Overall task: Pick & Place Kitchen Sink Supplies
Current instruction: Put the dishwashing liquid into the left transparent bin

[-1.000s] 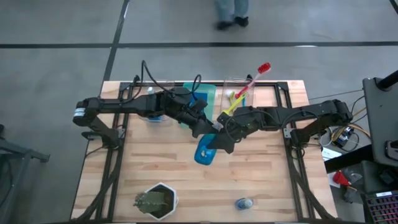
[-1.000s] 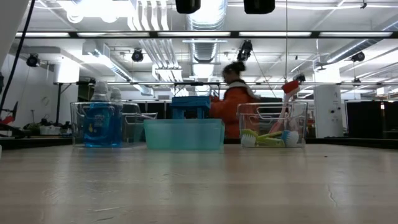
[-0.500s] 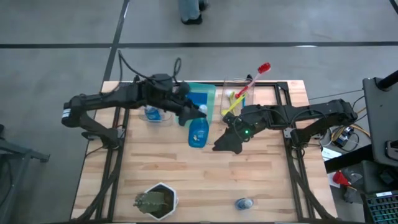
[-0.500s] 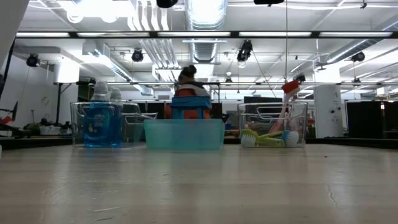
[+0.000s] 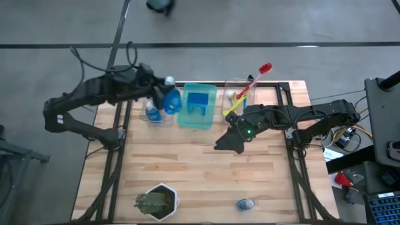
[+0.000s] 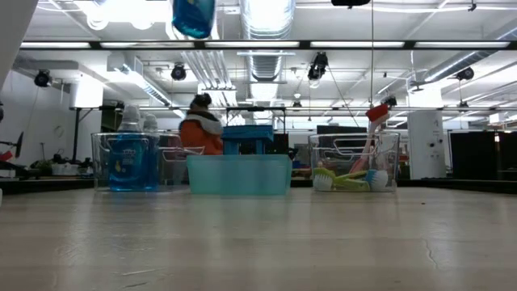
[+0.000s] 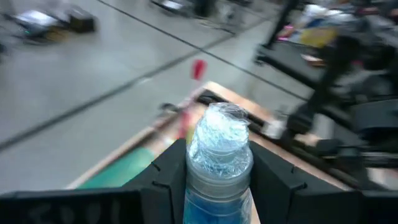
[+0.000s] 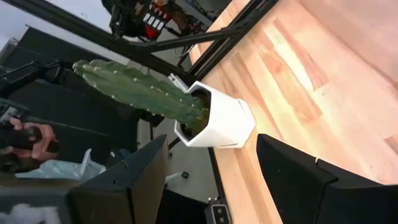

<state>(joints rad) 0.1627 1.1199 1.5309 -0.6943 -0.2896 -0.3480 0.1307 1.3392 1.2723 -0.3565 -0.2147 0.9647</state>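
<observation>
Bottle aloft over the left bin

My left claw (image 7: 217, 186) is clamped on a blue bottle (image 7: 217, 155) just below its pale cap, high above the clear bin (image 5: 156, 117) at the counter's (image 5: 187, 175) back left. It looks smooth, slippery and liquid-heavy, so gripping the neck seems safest. My right claw (image 8: 211, 180) hangs apart and empty mid-counter.

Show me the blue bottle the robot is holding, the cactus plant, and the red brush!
blue bottle (image 7: 219, 149): left wrist view, its pale cap.
cactus plant (image 8: 140, 92): right wrist view, green stem.
red brush (image 5: 265, 67): high view, red head.
</observation>
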